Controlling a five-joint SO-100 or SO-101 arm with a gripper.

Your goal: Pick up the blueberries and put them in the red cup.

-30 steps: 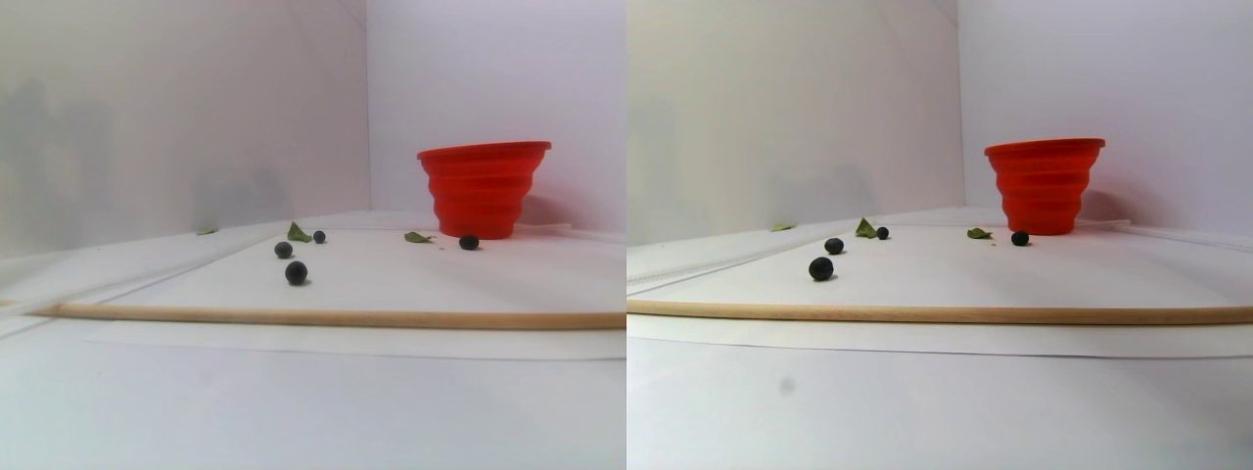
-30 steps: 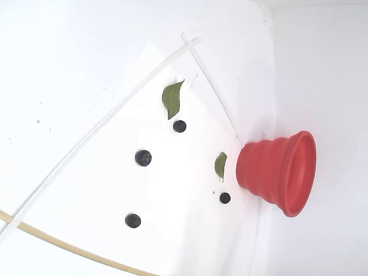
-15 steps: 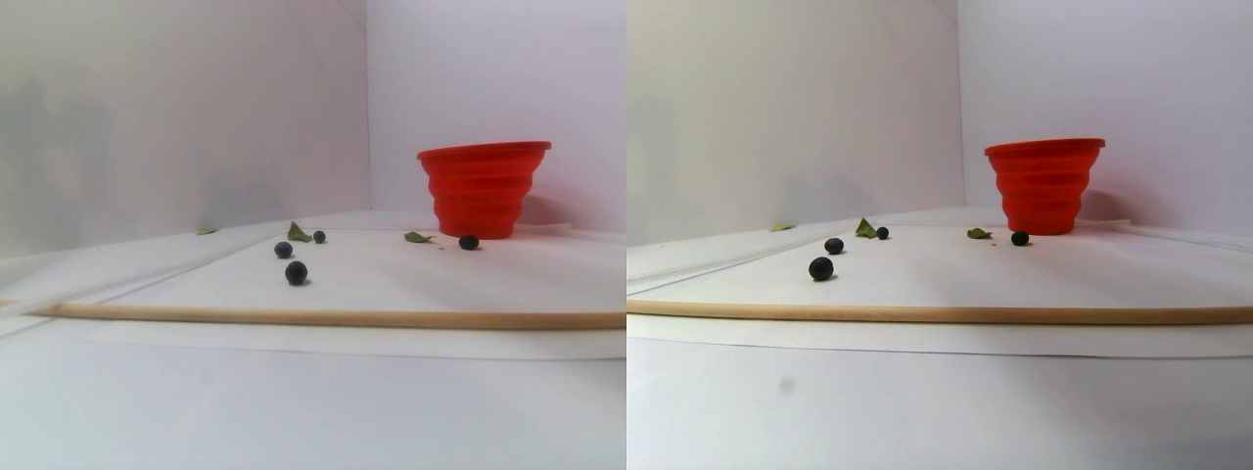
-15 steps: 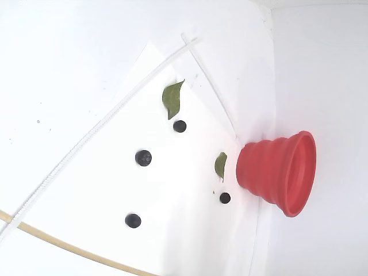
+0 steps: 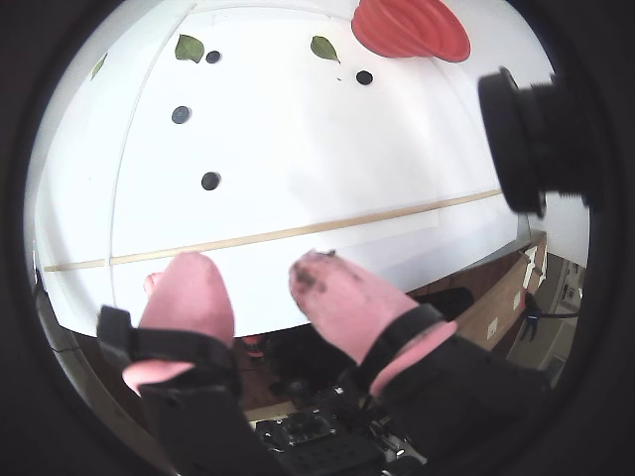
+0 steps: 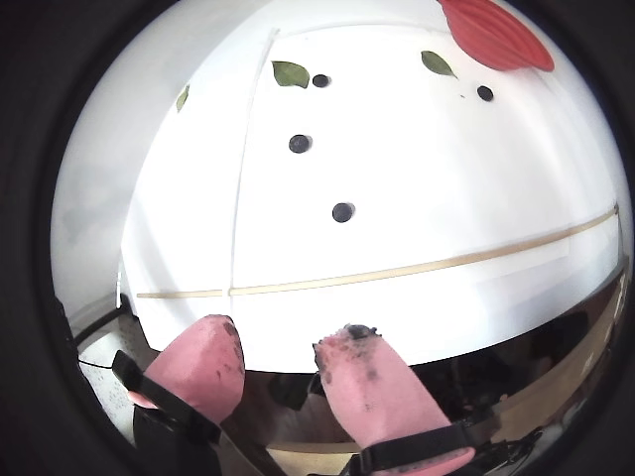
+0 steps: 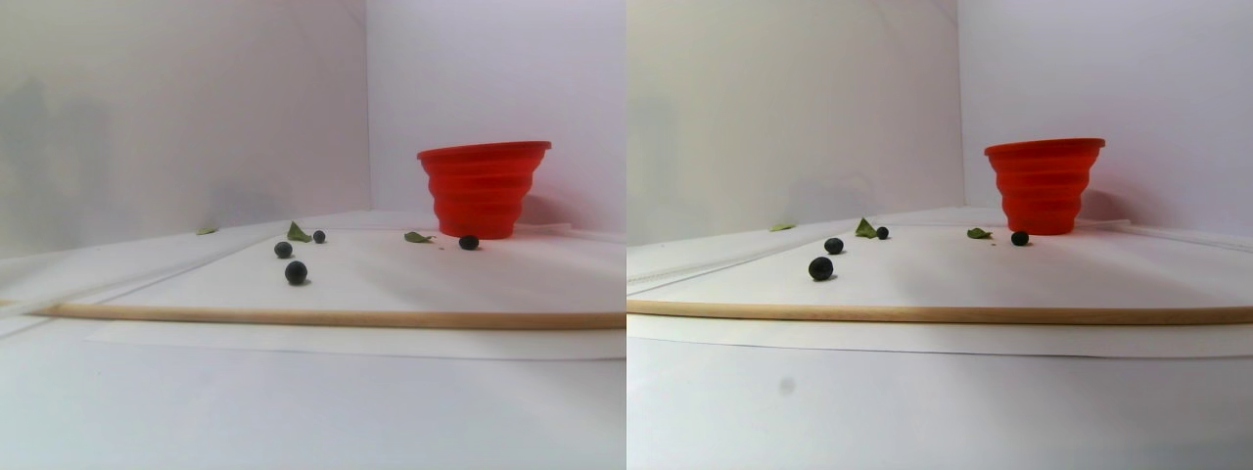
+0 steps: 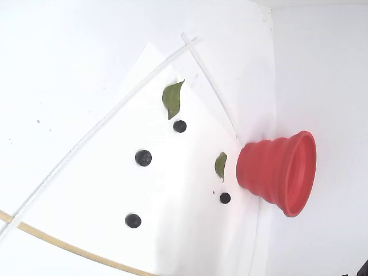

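Wide bare white paper (image 8: 190,230) between the wooden stick (image 7: 323,318) and the red cup (image 8: 279,171), broken only by small things. Four blueberries scattered well apart from one another: one just beside the cup's base (image 8: 225,198), one near the stick (image 8: 133,221), two farther off (image 8: 143,157) (image 8: 180,126). A green leaf (image 8: 221,165) flat near the cup's base, another leaf (image 8: 172,99) farther off, next to a blueberry. Open air above the cup's rim in the stereo pair view. Walls (image 7: 470,78) close behind the cup. Stick lying across the near edge, low and flat.
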